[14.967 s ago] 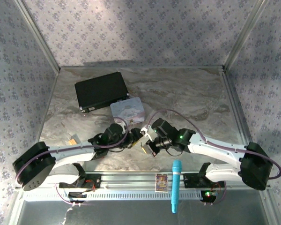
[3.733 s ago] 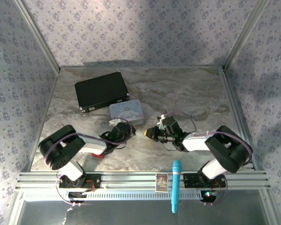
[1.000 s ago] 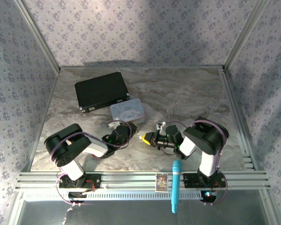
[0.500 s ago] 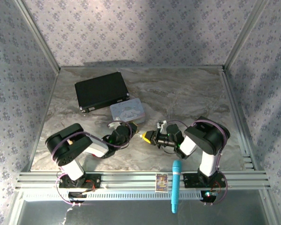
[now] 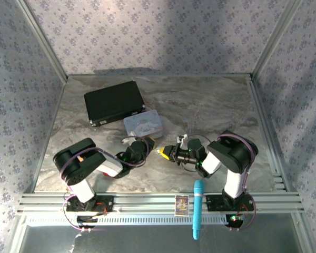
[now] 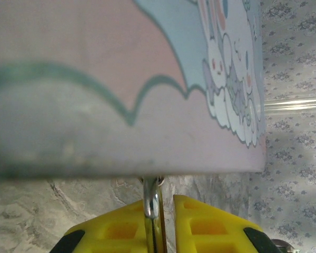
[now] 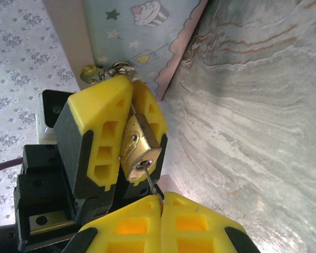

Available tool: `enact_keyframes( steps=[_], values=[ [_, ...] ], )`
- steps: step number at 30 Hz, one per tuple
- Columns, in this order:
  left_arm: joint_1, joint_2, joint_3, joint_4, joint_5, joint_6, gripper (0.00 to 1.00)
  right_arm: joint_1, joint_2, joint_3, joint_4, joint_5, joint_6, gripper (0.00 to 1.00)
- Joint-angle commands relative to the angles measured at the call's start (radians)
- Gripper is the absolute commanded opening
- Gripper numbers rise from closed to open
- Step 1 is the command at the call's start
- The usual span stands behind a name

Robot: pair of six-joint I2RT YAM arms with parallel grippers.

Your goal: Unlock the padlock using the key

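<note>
In the right wrist view the brass padlock (image 7: 139,139) sits clamped between the yellow fingers of my left gripper (image 7: 131,92), its keyhole end facing the camera. The thin silvery key (image 7: 151,182) runs from the keyhole to my right gripper (image 7: 161,197), which is shut on the key's hidden head. From the left wrist the silver shackle (image 6: 151,200) stands between the left gripper's (image 6: 166,205) nearly closed fingers, touching the pastel tin's wall. From above, the left gripper (image 5: 146,142) and right gripper (image 5: 161,153) meet tip to tip just in front of the tin.
The pastel tin (image 5: 143,125) lies right behind the grippers, and its printed side (image 6: 121,79) looms close over the left fingers. A black case (image 5: 114,101) rests at the back left. A blue tool (image 5: 198,208) and a small card (image 5: 182,205) lie on the front rail.
Since the oldest frames both arms have folded back toward their bases, with the grippers still together by the tin. Over the last second the right gripper crept slightly left; both grips are unchanged.
</note>
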Motion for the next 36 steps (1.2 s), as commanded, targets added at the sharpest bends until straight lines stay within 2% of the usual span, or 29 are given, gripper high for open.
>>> enact_keyframes(
  steps=[1,10,21,28,36],
  values=[
    [-0.014,0.027,0.013,0.03,0.085,-0.105,0.0,-0.011,0.02,0.039,0.047,-0.003,0.011,0.0],
    [-0.02,0.026,0.013,0.031,0.096,-0.118,0.0,-0.021,0.055,0.073,0.048,-0.019,0.021,0.0],
    [-0.02,0.056,0.029,-0.008,0.109,-0.113,0.12,-0.021,0.067,0.081,0.048,-0.032,0.022,0.0],
    [-0.022,0.026,0.039,-0.086,0.117,-0.102,0.18,-0.032,0.076,0.085,0.046,-0.035,0.018,0.0],
    [-0.02,0.0,0.053,-0.161,0.116,-0.082,0.18,-0.04,0.077,0.085,0.048,-0.045,0.021,0.0]
  ],
)
